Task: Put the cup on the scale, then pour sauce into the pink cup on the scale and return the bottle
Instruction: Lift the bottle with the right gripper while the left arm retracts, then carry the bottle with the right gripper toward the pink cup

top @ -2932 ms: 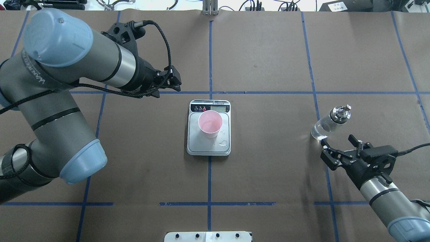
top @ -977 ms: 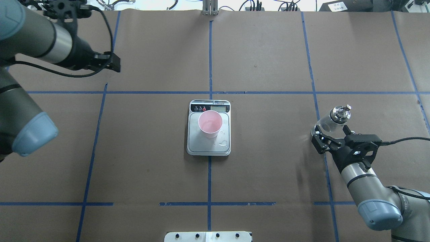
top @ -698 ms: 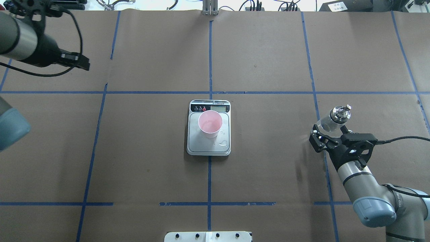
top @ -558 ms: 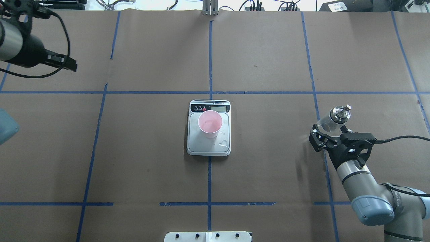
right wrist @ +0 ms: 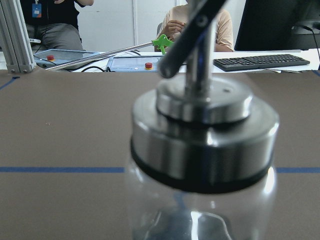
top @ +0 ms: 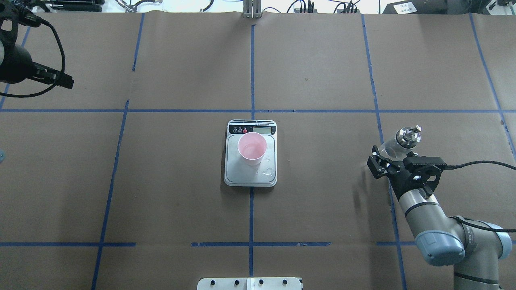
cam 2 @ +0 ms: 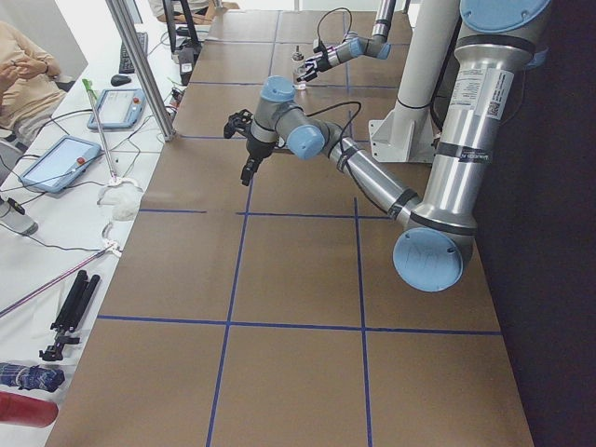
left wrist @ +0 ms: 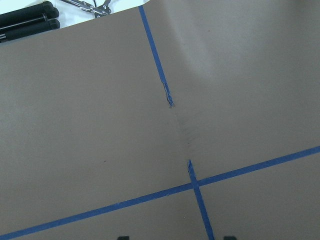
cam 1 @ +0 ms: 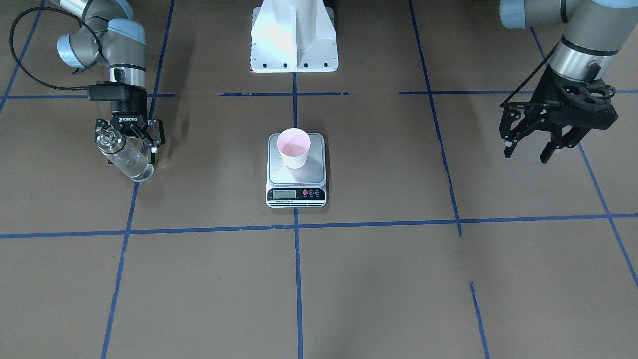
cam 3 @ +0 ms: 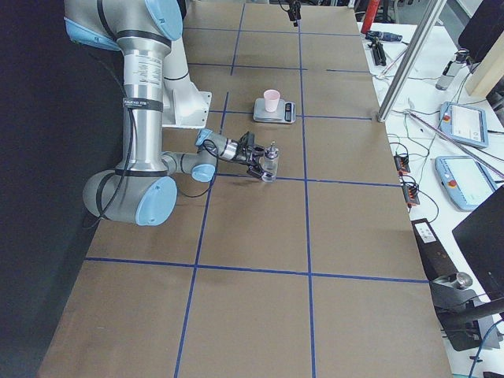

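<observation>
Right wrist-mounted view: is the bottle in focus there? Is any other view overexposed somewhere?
Right wrist-mounted view: the bottle, very near the lens, is blurred; the keyboard behind it is sharper. Exterior front-facing view: the white robot base is nearly blown out. Overhead exterior view: light is even, but the strip beyond the table is washed white.

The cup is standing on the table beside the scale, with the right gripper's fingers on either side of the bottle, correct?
Not beside it: the cup stands on top of the scale, as the exterior front-facing view shows. The right gripper does have a finger on either side of the bottle.
</observation>
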